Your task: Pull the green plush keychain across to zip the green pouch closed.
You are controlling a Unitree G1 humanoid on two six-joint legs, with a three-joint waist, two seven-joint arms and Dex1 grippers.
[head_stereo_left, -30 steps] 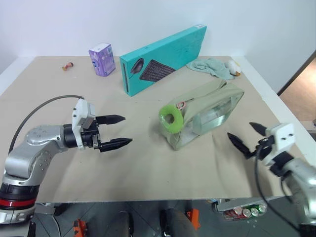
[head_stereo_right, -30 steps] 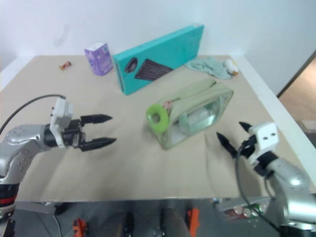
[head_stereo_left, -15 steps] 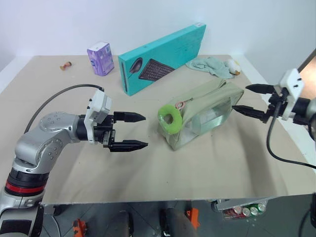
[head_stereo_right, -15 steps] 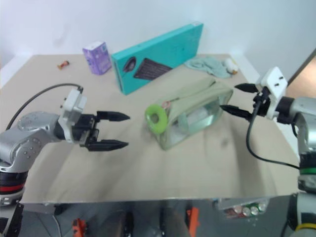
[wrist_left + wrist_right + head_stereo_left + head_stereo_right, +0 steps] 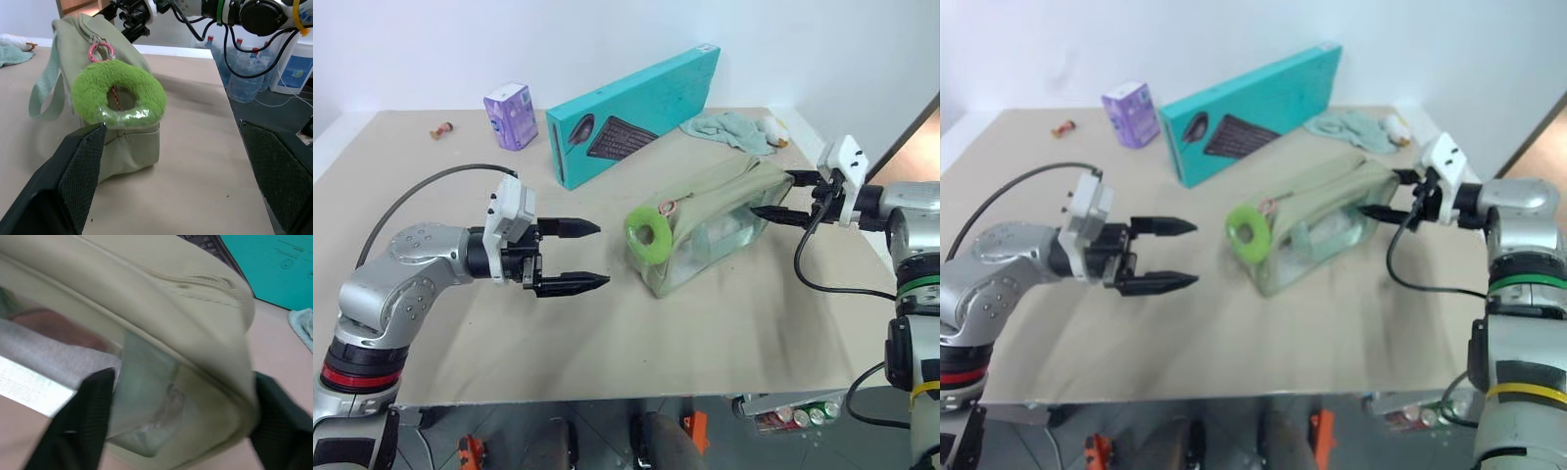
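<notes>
Cardboard-coloured table (image 5: 607,333) lies bare along its near edge. Just beyond that, on the robot's left, the left gripper (image 5: 576,255) hangs above the surface, pointing across toward the middle, its two black fingers spread wide with nothing between them.

A short gap separates those fingertips from the green plush keychain (image 5: 649,235), a fuzzy lime ring hanging against the near end of the green pouch (image 5: 715,225). In the left wrist view the ring dangles from a small pink clasp (image 5: 100,50) at the top of that end, where the zipper line begins.

The pouch lies in the middle of the table, running diagonally away toward the robot's right, with its clear side panel facing the camera.

At its far end sits the right gripper (image 5: 781,196). One finger lies near the top edge and the other by the clear panel; they straddle that corner partly open, and whether they actually pinch the fabric cannot be told.

Farther back stands a long teal keyboard box (image 5: 636,113), tilted on its edge. A pale teal cloth (image 5: 729,130) lies to its right, and a small purple carton (image 5: 512,116) to its left.
</notes>
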